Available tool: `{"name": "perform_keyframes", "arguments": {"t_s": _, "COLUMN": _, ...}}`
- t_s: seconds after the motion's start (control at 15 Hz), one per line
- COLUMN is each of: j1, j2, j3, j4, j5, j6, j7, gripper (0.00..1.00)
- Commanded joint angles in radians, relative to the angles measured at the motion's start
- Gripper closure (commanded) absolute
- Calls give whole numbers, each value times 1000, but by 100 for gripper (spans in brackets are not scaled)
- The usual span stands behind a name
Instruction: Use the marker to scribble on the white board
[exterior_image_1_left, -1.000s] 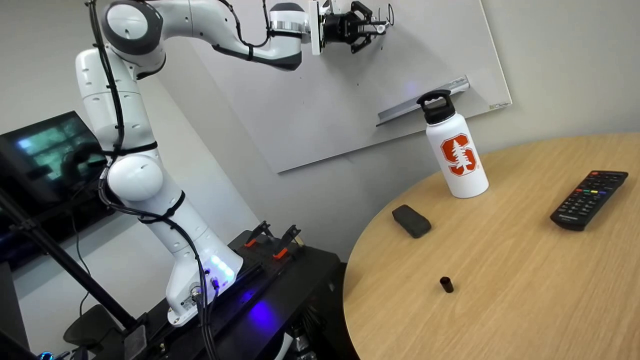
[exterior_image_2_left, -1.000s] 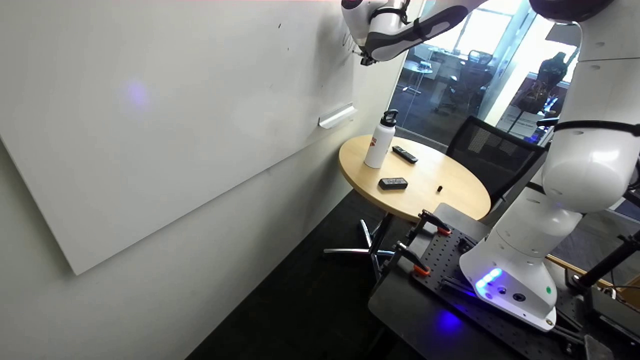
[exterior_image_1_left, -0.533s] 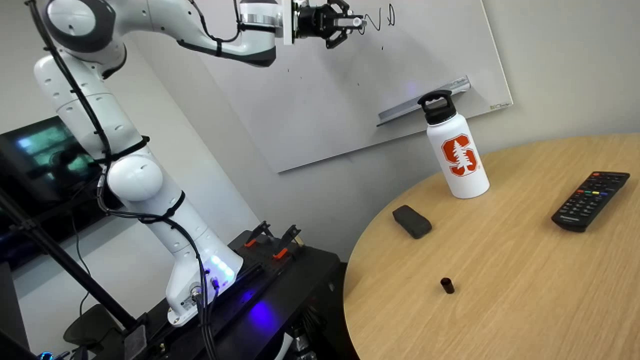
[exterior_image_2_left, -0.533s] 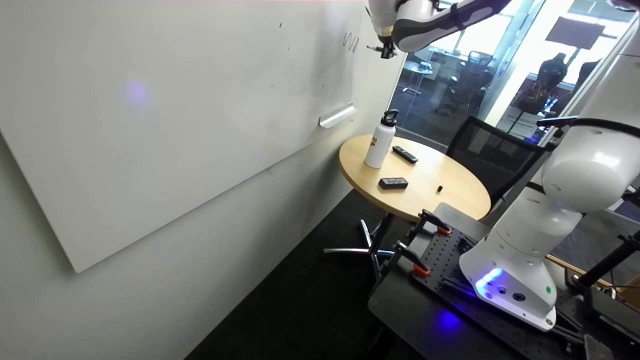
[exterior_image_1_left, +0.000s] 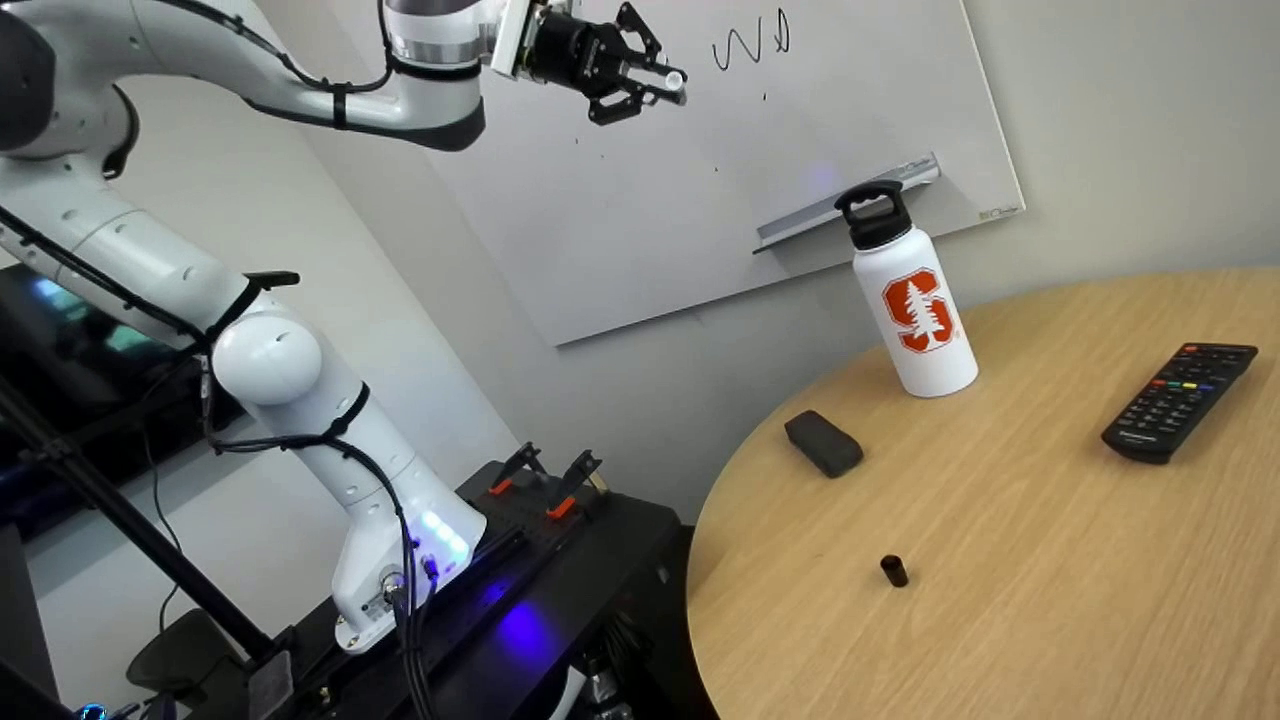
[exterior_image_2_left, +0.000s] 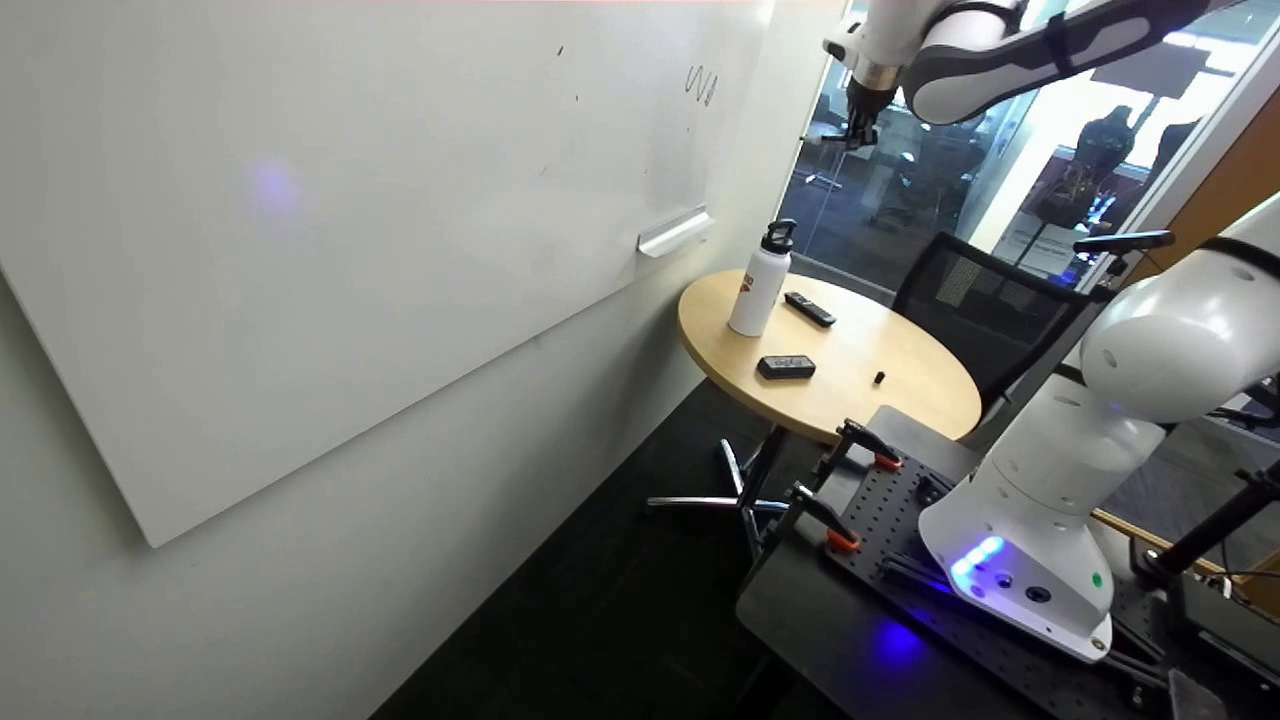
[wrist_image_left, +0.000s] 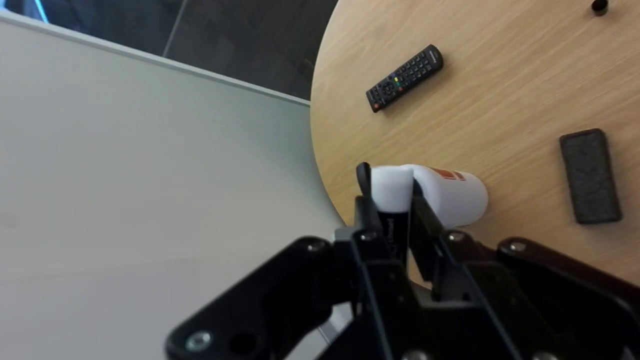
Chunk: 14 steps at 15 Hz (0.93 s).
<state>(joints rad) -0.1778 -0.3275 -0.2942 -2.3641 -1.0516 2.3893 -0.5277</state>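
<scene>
a: black two-fingered gripper (exterior_image_1_left: 670, 86), in an exterior view: holding?
b: clamped on slim white-and-black cylindrical marker (wrist_image_left: 392, 189); apart from large flat white board (exterior_image_1_left: 700, 140) behind.
a: right of it?
b: thin black squiggles (exterior_image_1_left: 752, 52), then white cylindrical bottle (exterior_image_1_left: 915, 310), lower.

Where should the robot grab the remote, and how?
Grip the remote around its middle, probably from straight above, pinching its long sides: it lies flat on the table, face up, much longer than wide. The gripper holds the marker, so that should go down first.
</scene>
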Motion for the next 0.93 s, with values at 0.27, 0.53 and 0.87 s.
{"name": "perform_keyframes", "arguments": {"t_s": 0.27, "j1": -13, "j2": -100, "j3": -62, "j4": -84, "j5": 81, "j6": 125, "j7": -209, "gripper": 80}}
{"name": "perform_keyframes", "arguments": {"t_s": 0.53, "j1": -28, "j2": -100, "j3": -73, "j4": -106, "j5": 54, "j6": 128, "j7": -213, "gripper": 95}}
{"name": "perform_keyframes", "arguments": {"t_s": 0.87, "j1": -61, "j2": -90, "j3": -234, "j4": -195, "j5": 124, "j6": 237, "j7": -429, "gripper": 95}}
